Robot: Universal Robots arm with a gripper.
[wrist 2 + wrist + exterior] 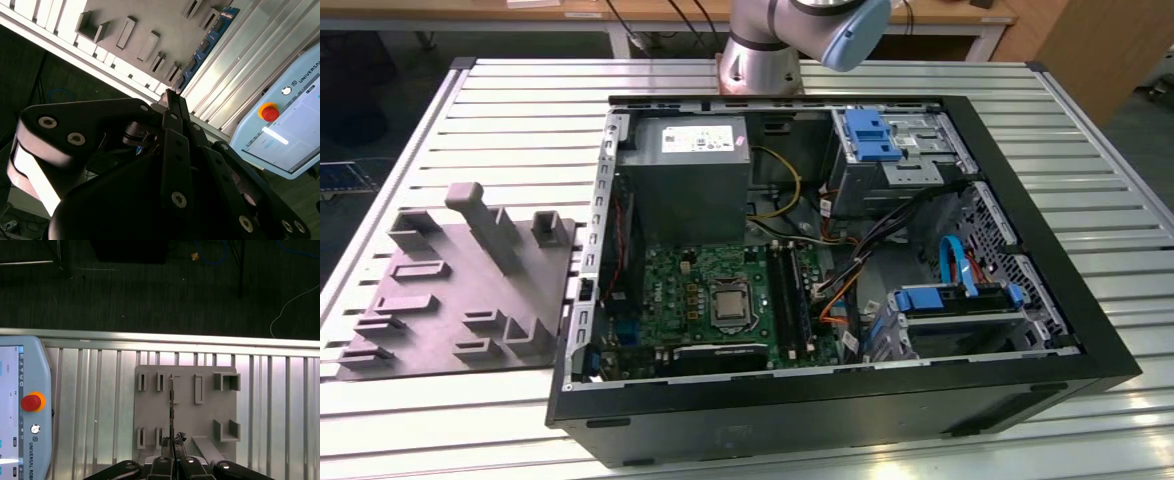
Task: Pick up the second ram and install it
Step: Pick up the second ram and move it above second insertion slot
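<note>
High over the table (100, 390), the gripper (173, 442) is clamped narrow on one end of the ram (172, 410), which juts straight out past it; the first wrist view catches the ram's thin edge, while the second wrist view shows its blue face and row of black chips. Beneath it lies the grey tray (200, 415) near the table's edge, with a pendant (25, 410) alongside. In the exterior view the open case (854, 410) stands mid-table, the tray just beside it on the exterior view's left.
</note>
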